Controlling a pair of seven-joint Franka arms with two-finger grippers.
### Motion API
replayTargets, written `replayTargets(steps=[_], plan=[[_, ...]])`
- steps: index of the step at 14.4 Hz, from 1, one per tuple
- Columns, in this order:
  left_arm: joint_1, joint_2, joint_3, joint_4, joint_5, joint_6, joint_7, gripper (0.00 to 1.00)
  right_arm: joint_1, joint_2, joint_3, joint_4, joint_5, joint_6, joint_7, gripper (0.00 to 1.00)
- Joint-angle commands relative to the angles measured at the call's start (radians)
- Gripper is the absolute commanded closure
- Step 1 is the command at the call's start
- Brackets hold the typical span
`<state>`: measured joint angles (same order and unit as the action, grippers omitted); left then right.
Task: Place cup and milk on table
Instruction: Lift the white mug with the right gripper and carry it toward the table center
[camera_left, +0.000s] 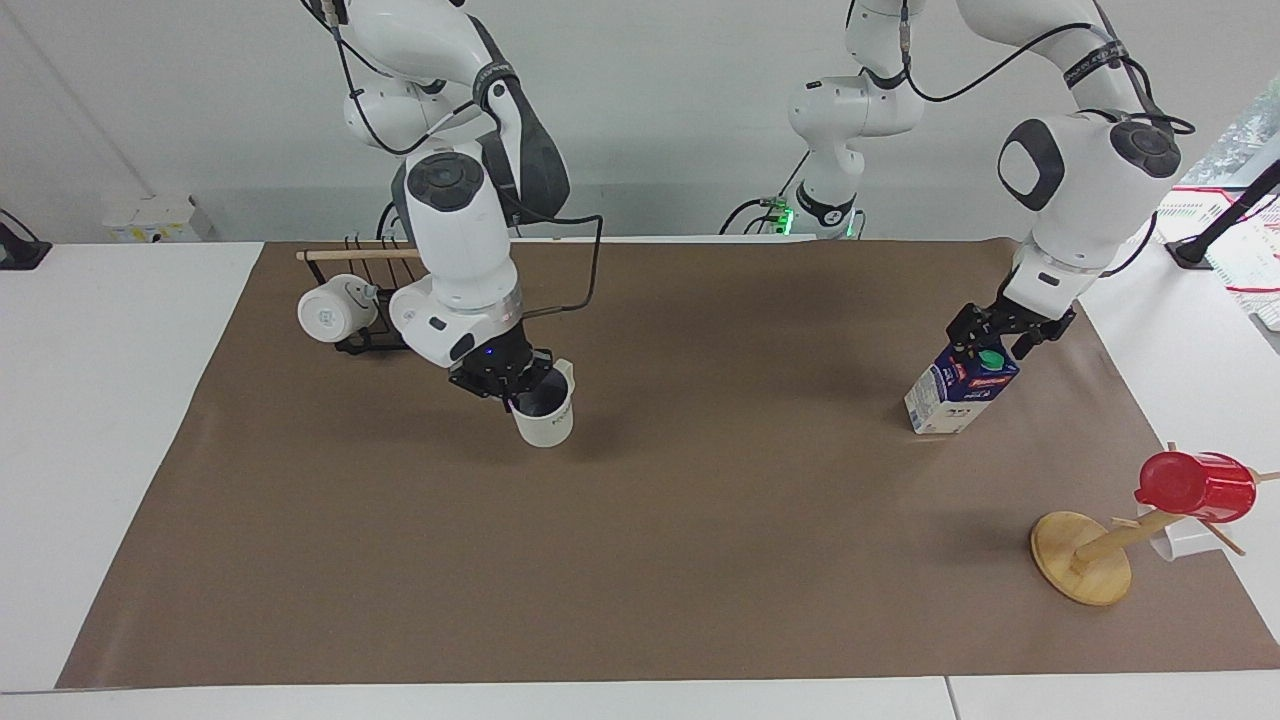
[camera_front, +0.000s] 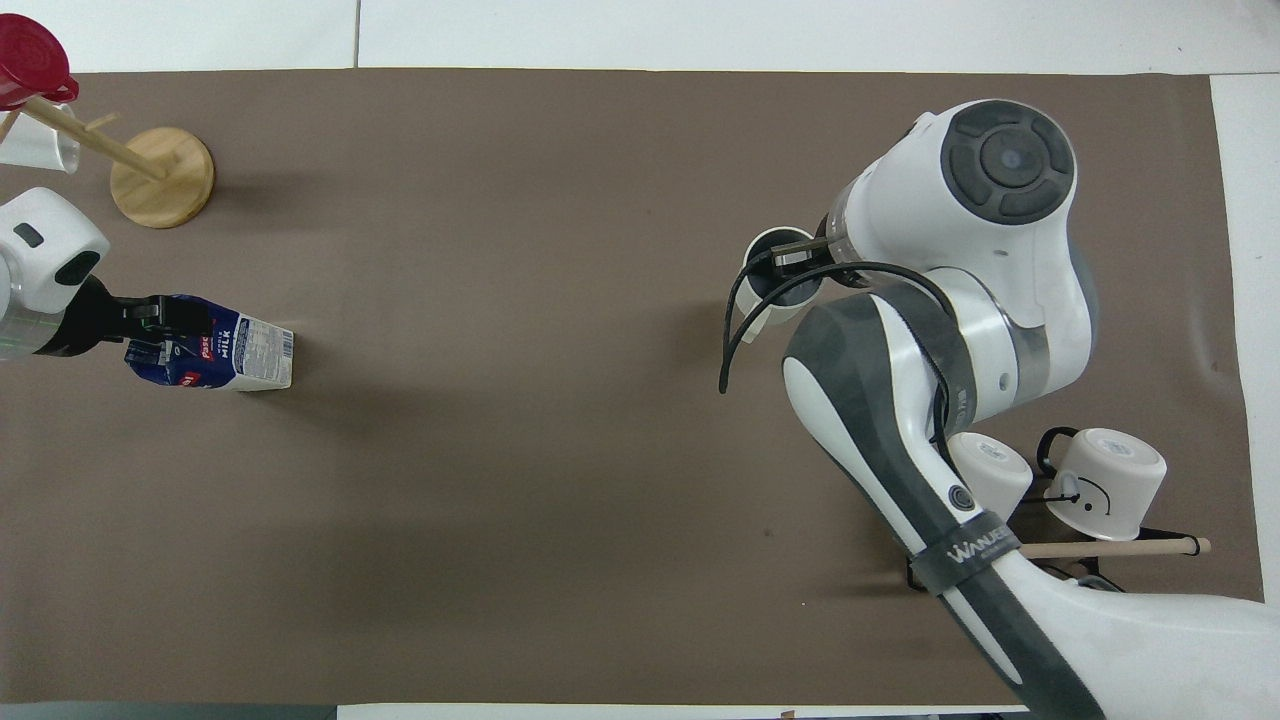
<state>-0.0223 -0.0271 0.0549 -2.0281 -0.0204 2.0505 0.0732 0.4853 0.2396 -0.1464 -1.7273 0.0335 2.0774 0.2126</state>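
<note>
My right gripper (camera_left: 514, 384) is shut on the rim of the off-white cup (camera_left: 545, 418), one finger inside it, and holds it a hand's width above the brown sheet of the table (camera_left: 700, 560), near the middle. In the overhead view the right arm hides part of the cup (camera_front: 768, 290). The milk (camera_left: 962, 386) is a blue and white carton with a green cap that stands on the sheet at the left arm's end. My left gripper (camera_left: 992, 340) is open, with its fingers astride the carton's top. The overhead view shows the milk (camera_front: 235, 352) and the left gripper (camera_front: 165, 315).
A black wire rack (camera_left: 368, 340) with two white mugs (camera_front: 1108, 486) stands near the right arm's base. A wooden mug tree (camera_left: 1082, 558) with a red cup (camera_left: 1196, 486) stands farther from the robots than the milk.
</note>
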Motion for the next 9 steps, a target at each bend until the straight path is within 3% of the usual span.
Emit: replayTargets(steps=[1,3,4,9], plan=[[-0.004,-0.024,0.003,-0.041,0.007,0.028,0.011,0.36,0.051,-0.011,0.001,-0.072,-0.01,0.087,0.024,1.0],[-0.004,-0.02,0.003,-0.037,0.007,0.03,0.01,0.91,0.075,-0.014,0.001,-0.118,-0.01,0.157,0.033,1.0],[-0.004,-0.019,0.003,-0.032,0.007,0.03,0.01,1.0,0.084,-0.023,0.001,-0.145,-0.01,0.193,0.033,1.0],[-0.005,-0.025,0.003,-0.001,0.007,0.005,0.008,1.0,0.113,-0.057,0.001,-0.27,-0.012,0.329,0.012,1.0]])
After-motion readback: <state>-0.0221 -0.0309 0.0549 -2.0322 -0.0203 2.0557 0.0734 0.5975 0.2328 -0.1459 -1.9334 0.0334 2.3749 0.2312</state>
